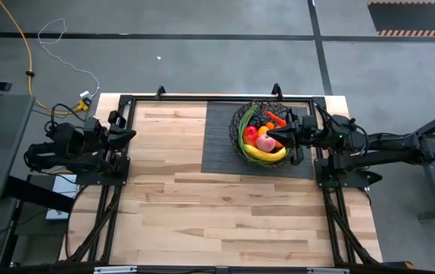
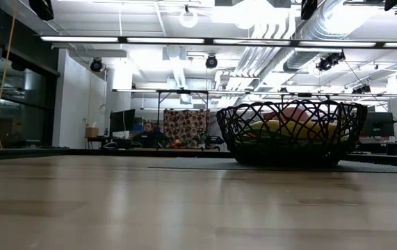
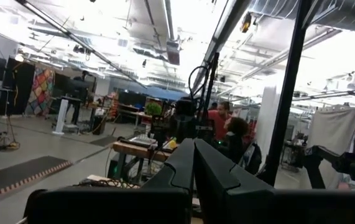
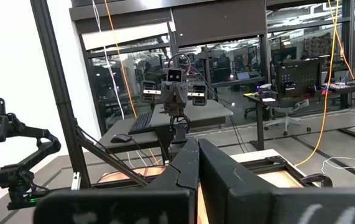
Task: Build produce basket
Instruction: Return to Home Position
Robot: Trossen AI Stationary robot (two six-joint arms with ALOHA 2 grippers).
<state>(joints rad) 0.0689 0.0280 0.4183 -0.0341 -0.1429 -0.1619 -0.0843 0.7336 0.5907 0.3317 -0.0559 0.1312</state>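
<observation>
Now: basket [image 1: 234, 137] on dark mat [image 1: 217, 156], toward 1 o'clock from table [image 1: 171, 205] centre. Inside: banana [image 1: 267, 154] at 6 o'clock rim, carrot [image 1: 276, 119] at 1, apple [image 1: 264, 142] central, green beans [image 1: 247, 120] at 10. Right gripper [image 1: 284, 137] at basket's 3 o'clock rim, fingers pressed together. Left gripper [image 1: 131, 135] at table's 9 o'clock edge, fingers likewise pressed together.

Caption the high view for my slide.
Filled basket on the mat; right hand near it, left hand at table's left edge.

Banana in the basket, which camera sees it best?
The high view: it looks down into the wire basket and shows the banana curved along one side. The low view gives only yellow glimpses through the wire. Neither wrist view shows it.
</observation>
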